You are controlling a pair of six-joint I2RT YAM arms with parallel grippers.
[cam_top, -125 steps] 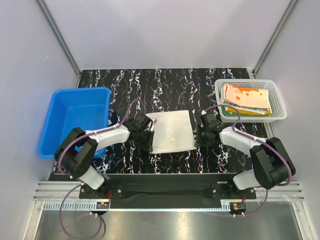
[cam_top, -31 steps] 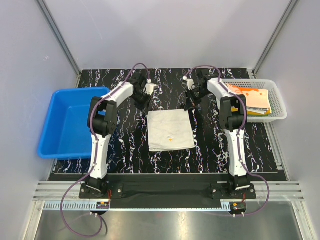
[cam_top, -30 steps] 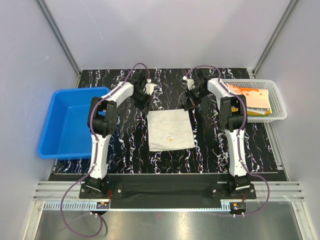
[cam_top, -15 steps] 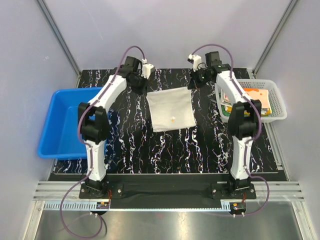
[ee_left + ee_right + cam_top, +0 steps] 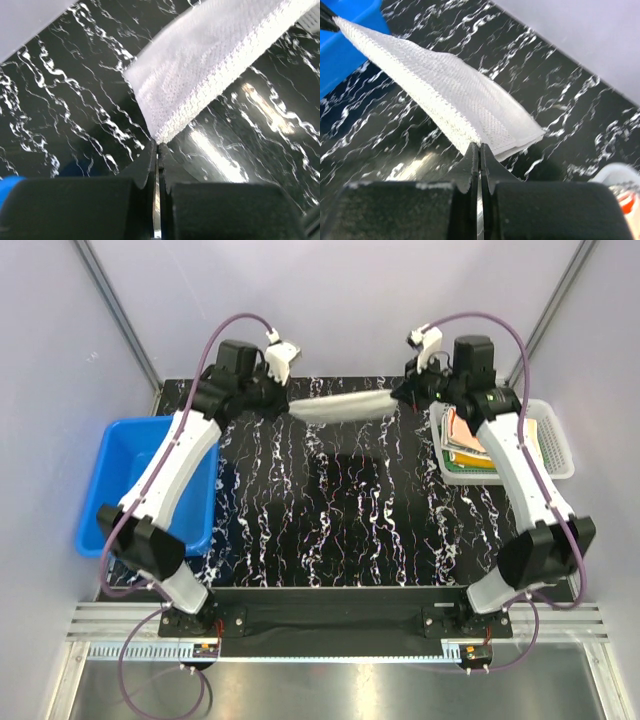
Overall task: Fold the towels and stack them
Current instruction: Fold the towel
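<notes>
A whitish-beige towel (image 5: 345, 406) hangs stretched in the air over the far part of the black marbled table. My left gripper (image 5: 283, 405) is shut on its left corner and my right gripper (image 5: 402, 400) is shut on its right corner. In the left wrist view the towel (image 5: 210, 65) runs up and to the right from the closed jaws (image 5: 158, 146). In the right wrist view the towel (image 5: 440, 90) runs up and to the left from the closed jaws (image 5: 480, 146). More towels (image 5: 470, 440) lie stacked in the white mesh basket, an orange-patterned one on top.
A blue plastic bin (image 5: 120, 480) stands at the left edge of the table. The white mesh basket (image 5: 555, 455) stands at the right edge, under my right arm. The black marbled table (image 5: 340, 520) lies below the raised towel.
Both grippers have pinched the towel's far corners and lifted it off the table, moving up and toward the back. The towel, flat before, now hangs stretched between them.
</notes>
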